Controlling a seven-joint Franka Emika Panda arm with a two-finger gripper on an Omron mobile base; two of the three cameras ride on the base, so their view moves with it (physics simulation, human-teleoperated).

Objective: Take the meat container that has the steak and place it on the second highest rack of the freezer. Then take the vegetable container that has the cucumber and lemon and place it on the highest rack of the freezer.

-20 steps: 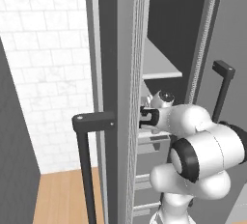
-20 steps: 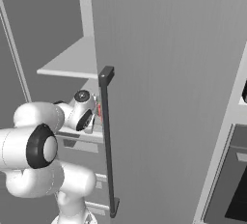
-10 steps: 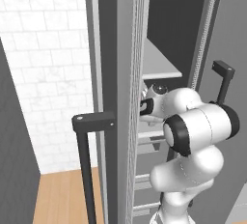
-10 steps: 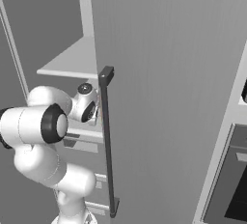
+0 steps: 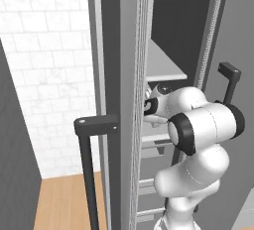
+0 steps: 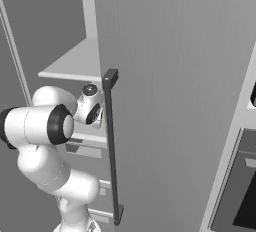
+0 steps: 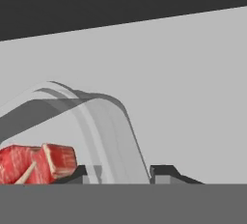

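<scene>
Arm: white arm reaches forward into the open freezer, wrist bent toward the racks; seen from both base views.
Claw: the claw shows in the hand view as two dark tips at the bottom edge, one on each side of the container wall.
Claw state: clenched on the rim of the meat container; the jaws stand partly closed with the clear wall between them.
Meat container: clear plastic container, rounded corner arching up in front of the hand camera; its wall passes between the tips.
Steak: red, marbled steak inside the container, low and to the left in the hand view, just beside the left tip.
Container location: inside the freezer at the end of the arm, over a flat light grey surface. Which rack this is I cannot tell; the wrist and door edges hide the container in both base views.
Freezer interior: a grey shelf sits above the wrist; thinner racks lie at and below wrist height.
Doors: left door stands open edge-on with a dark bar handle; right door is a broad grey panel with a long dark handle.
Surroundings: white tiled wall and wooden floor to the left of the freezer.
</scene>
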